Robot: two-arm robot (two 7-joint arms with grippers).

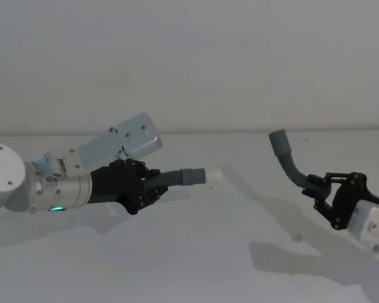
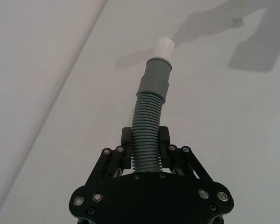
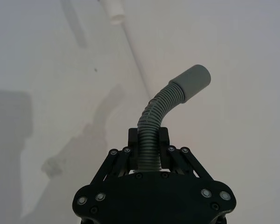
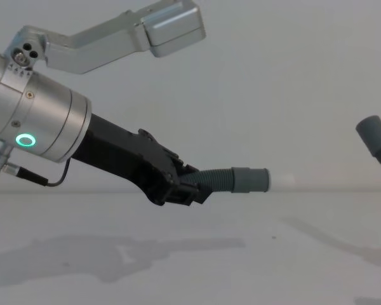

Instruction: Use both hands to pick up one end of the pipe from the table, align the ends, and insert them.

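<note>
Two hands [image 1: 153,183] [image 1: 317,186] w/ pipe ends [image 2: 157,74] [image 3: 192,81], apart.

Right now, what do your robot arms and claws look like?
Both grippers, the left gripper and the right gripper, are black plastic with jointed linkage fingers dotted with small silver screws. My left arm has a fat silver cylindrical wrist with a glowing green ring and a thin black cable beneath. The right wrist is white.
</note>
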